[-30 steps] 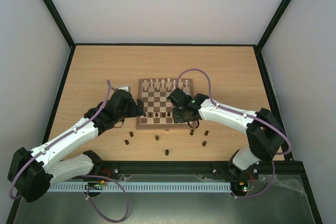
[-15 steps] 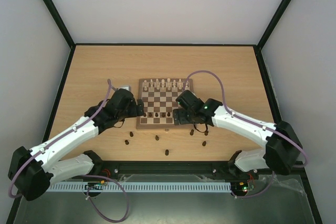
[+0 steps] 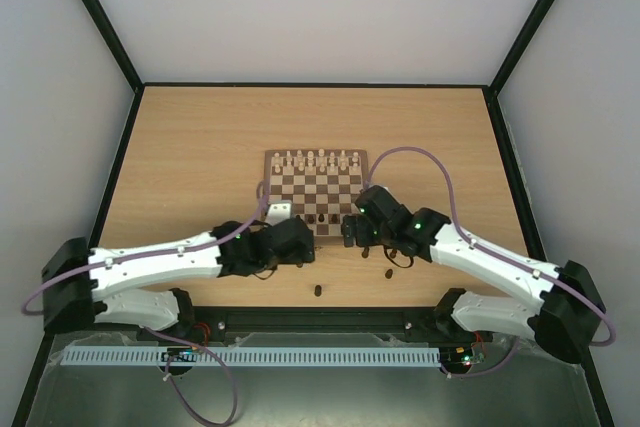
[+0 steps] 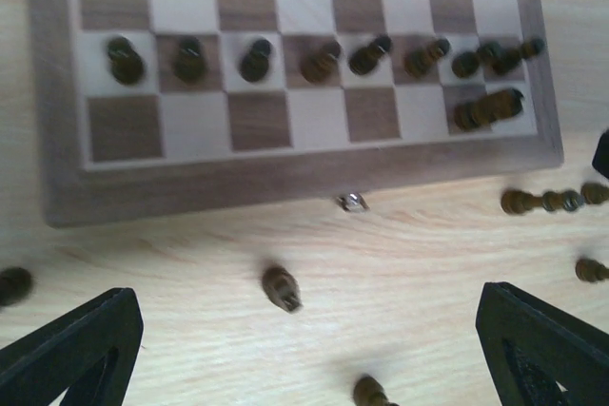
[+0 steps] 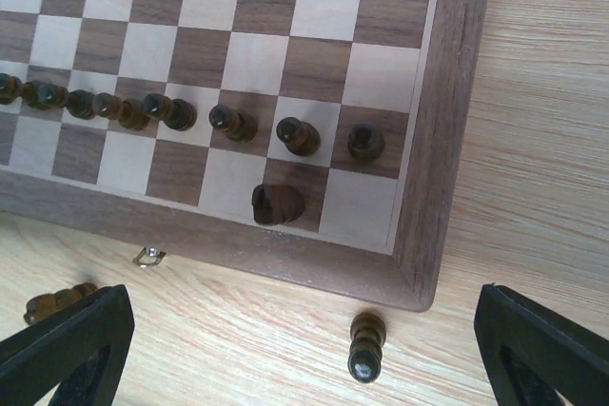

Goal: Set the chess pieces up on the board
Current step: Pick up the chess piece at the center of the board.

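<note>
We saw left claw (image 4: 309, 316) and right claw (image 5: 300, 330) gaping empty, a dark chess piece (image 5: 366, 344) between the right one's jaws.

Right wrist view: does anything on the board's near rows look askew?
Yes. The lone dark back-row piece sits off-centre, overlapping its square's left edge, and looks slumped; whether it has tipped is unclear. The dark pawns behind it look upright.
</note>
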Motion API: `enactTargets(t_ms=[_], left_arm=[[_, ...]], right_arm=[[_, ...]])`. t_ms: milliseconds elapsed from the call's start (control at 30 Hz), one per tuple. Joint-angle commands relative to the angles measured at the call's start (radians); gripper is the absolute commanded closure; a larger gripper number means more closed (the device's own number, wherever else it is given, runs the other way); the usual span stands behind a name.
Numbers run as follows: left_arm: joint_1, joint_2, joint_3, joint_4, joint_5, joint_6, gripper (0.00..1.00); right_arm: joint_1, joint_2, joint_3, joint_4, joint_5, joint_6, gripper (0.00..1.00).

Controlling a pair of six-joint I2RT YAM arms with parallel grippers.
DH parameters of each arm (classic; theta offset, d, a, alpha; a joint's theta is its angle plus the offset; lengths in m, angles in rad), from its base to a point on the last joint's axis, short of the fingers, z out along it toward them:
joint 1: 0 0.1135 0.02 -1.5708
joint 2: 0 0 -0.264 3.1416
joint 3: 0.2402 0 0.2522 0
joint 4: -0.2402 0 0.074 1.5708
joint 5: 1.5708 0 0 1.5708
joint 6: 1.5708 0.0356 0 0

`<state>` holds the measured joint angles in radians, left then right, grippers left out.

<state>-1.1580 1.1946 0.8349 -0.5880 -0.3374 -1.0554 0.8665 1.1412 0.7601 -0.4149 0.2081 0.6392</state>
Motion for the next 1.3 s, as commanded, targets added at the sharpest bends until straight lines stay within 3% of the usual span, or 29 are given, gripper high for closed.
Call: enactTargets(t_ms=[0,200,567,1267], left_arm=[[-0.102,0.110,0.076,-0.047,-0.080,-0.191,0.01],[-0.157,0.205,0.080,-0.004,-0.083,-0.289,0.02],[-0.156,0.348,0.101,0.024,-0.084,-0.347,0.34],[-0.079,0.423,0.079,0.054,-0.044,-0.299,0.60]], right_arm=[[0.005,-0.091,-0.043,0.008,-0.022,-0.021,0.01],[0.005,-0.156,-0.058,0.020,-0.088,-0.046,0.02],[0.006,-0.193,-0.081,0.056,-0.177,-0.068,0.01],[0.006,-0.186,-0.089,0.068,-0.202,-0.078,0.01]])
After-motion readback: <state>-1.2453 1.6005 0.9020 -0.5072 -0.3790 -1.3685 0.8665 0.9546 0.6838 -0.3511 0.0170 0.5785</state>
